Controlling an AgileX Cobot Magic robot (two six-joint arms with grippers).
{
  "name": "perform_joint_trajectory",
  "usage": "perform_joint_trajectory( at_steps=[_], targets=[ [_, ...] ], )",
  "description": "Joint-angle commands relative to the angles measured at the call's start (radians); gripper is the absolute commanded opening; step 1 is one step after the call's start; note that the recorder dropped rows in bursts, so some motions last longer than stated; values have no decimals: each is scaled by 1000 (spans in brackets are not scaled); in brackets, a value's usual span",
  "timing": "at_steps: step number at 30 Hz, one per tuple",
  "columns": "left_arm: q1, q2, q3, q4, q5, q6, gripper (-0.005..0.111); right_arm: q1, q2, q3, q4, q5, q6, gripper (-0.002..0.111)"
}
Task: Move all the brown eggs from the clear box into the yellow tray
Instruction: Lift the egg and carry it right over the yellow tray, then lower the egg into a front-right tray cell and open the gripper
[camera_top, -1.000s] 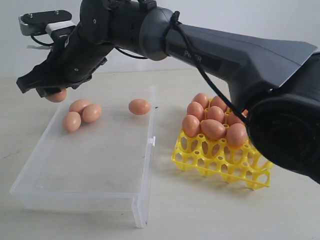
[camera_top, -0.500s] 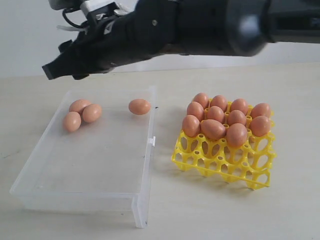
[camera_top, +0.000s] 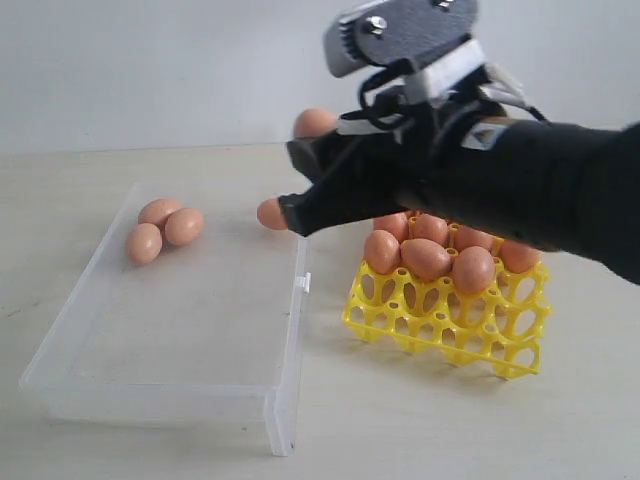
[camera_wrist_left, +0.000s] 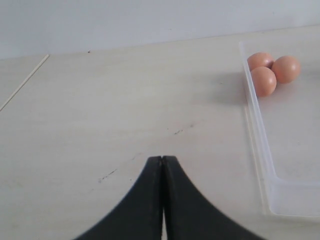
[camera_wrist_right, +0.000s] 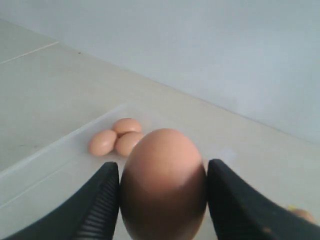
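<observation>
Squarely between the right fingers (camera_wrist_right: 100, 205) sits one brown egg (camera_wrist_right: 163, 185), seemingly gripped.

Setting. My work surface is a pale, cream-coloured tabletop (camera_top: 450, 430), matte, with a faint streaky grain. The light on it is even and diffuse, and the shadows it carries are soft-edged. Behind it stands a plain, light grey-white wall (camera_top: 150, 70) of uniform tone, which meets the table's far edge in a straight line. In my left wrist view, a thin straight seam (camera_wrist_left: 25, 80) crosses the tabletop at a slant, and a few small dark scuffs (camera_wrist_left: 177, 131) mark the surface.
</observation>
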Motion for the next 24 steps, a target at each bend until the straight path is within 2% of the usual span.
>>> perform_joint_trajectory(
  at_steps=[1, 5, 12, 16, 24],
  targets=[
    [-6, -6, -4, -7, -6, -4, 0, -32, -94, 137, 124, -205, -119, 0],
    [-6, -6, -4, -7, -6, -4, 0, -130, -106, 218, 128, -244, -98, 0],
    [-6, -6, -4, -7, -6, -4, 0, -273, -67, 313, 25, -377, 127, 0],
    [-6, -6, -4, -7, -6, -4, 0, -314, -8, 346, -40, -411, 212, 0],
    [-6, -6, -4, -7, -6, -4, 0, -351, 194, 392, -151, -588, 366, 0]
  ],
)
